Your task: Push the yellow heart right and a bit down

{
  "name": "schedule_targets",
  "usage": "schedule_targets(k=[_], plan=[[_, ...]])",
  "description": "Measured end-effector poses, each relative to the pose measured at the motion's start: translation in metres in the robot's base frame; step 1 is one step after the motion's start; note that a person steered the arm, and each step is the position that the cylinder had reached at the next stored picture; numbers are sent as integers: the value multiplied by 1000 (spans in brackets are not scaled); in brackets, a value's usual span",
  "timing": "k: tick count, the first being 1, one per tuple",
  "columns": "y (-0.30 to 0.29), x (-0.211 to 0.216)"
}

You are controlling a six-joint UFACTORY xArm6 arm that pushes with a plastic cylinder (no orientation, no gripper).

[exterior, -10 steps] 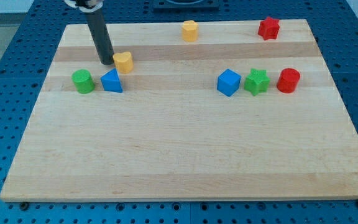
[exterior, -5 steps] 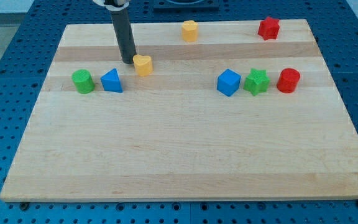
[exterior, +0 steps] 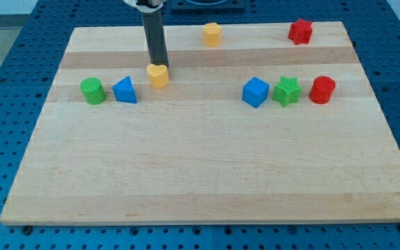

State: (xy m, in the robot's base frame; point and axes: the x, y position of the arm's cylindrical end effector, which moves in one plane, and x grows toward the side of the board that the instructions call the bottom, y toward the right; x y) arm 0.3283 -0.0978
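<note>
Directly below my tip [exterior: 160,64] in the camera view, and touching it or very nearly so, sits the yellow heart [exterior: 158,76]; the rod stands at the heart's upper edge, slightly toward the view's right of its middle. That placement favours a downward shove more than a rightward one, so I judge the tip must work round to the heart's upper left before pushing. Left of the tip and lower lie the blue triangular block [exterior: 124,90] and green cylinder [exterior: 92,91].
</note>
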Motion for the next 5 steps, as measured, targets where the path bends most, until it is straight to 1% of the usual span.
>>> schedule_targets(k=[3, 5], plan=[[0, 21], [0, 27]])
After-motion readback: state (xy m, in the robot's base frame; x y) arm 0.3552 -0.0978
